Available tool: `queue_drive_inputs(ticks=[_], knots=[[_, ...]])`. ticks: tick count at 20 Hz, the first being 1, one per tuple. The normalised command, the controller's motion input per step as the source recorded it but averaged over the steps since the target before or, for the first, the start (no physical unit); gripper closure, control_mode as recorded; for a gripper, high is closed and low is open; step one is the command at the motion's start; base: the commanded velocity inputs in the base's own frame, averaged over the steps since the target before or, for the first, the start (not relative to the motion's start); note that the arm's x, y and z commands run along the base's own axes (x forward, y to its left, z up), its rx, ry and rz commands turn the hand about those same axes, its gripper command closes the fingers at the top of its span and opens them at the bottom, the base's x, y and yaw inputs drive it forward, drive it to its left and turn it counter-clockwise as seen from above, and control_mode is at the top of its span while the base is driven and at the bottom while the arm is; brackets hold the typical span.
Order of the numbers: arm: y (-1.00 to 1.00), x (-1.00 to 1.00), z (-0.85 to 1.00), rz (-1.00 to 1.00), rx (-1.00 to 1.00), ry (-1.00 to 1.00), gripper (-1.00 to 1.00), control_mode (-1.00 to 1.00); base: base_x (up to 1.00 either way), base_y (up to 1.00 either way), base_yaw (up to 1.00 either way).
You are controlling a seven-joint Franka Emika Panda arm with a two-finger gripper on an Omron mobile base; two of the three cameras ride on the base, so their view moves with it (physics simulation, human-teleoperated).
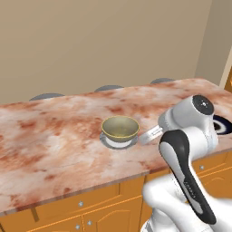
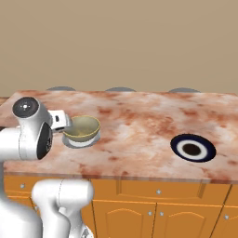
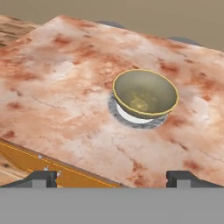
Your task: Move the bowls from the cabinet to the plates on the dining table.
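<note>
Marbled dining table (image 2: 139, 125) with a pale plate (image 2: 80, 141) and a navy plate (image 2: 193, 148) well apart

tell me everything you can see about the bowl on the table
The bowl is deep and round, olive-grey with a paler yellowish rim, smooth like glazed ceramic, and looks empty. It sits upright on the pale grey-white plate, which rests on the marbled dining table. The plate's edge shows around its base. Nothing else touches it; the gripper stands apart, open.

olive bowl (image 3: 145, 92), navy plate (image 2: 193, 148), marbled table (image 1: 54, 131)
</note>
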Motion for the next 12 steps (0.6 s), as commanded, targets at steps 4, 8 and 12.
queue_drive_inputs(ticks=[4, 8, 12], knots=[[-0.09, -0.19, 0.0, -0.01, 0.03, 0.0, -1.0, 1.0, -0.13, -0.05, 0.0], [0.0, 0.0, 0.0, 0.0, 0.0, 0.0, -1.0, 1.0, -0.69, -0.25, -0.01], [0.0, 0.0, 0.0, 0.0, 0.0, 0.0, -1.0, 1.0, -0.89, -0.33, 0.0]])
